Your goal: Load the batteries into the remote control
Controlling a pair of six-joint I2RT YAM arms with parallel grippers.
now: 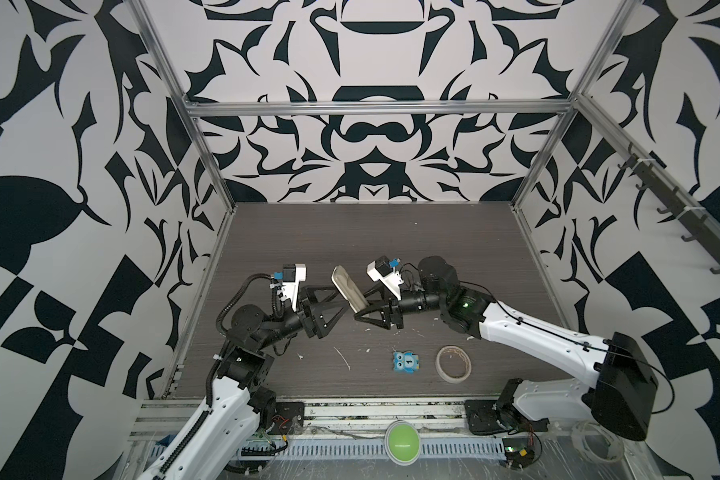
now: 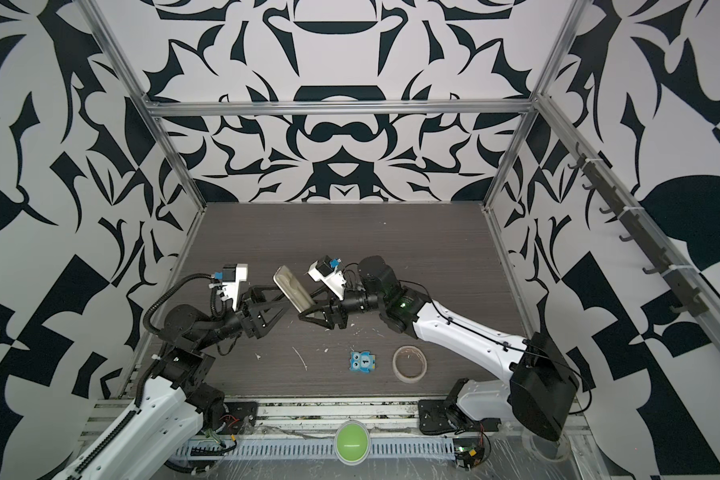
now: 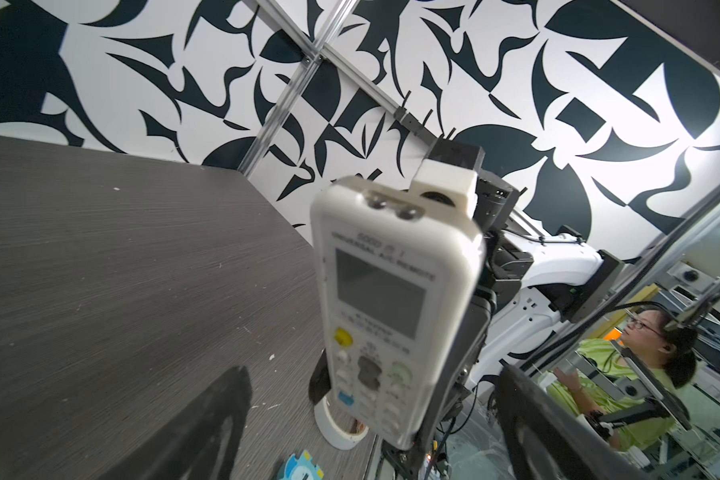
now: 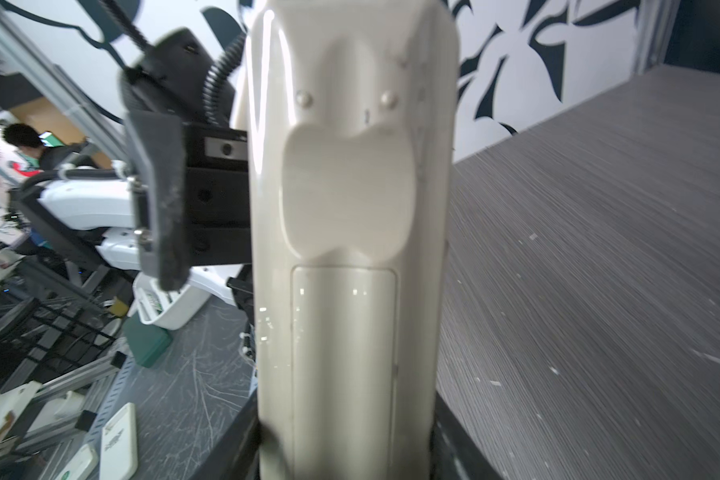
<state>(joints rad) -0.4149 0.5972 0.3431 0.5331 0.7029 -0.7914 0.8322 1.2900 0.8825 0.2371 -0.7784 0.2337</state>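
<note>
Nearest you on the bench (image 1: 350, 232) lie the tape roll (image 1: 439, 365) and the blue owl tile (image 1: 406, 363). Beyond them, your right pincer (image 1: 360, 306) clamps the lower end of the remote control (image 1: 347, 286), which is tilted above the bench. Your left pincer (image 1: 341, 301) gapes wide just beside it, gripping nothing.

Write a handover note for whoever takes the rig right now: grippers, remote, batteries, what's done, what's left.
Left gripper: open, beside the remote's button face, not gripping it.
Right gripper: shut on the remote at its button end, holding it tilted above the table.
Batteries: none in view, neither on the table nor in a gripper.
Cover on the remote's back sits closed; cannot tell if cells are inside.
Done: remote lifted.
Left: confirm the batteries are loaded; if not, find them, open the cover, load.
</note>
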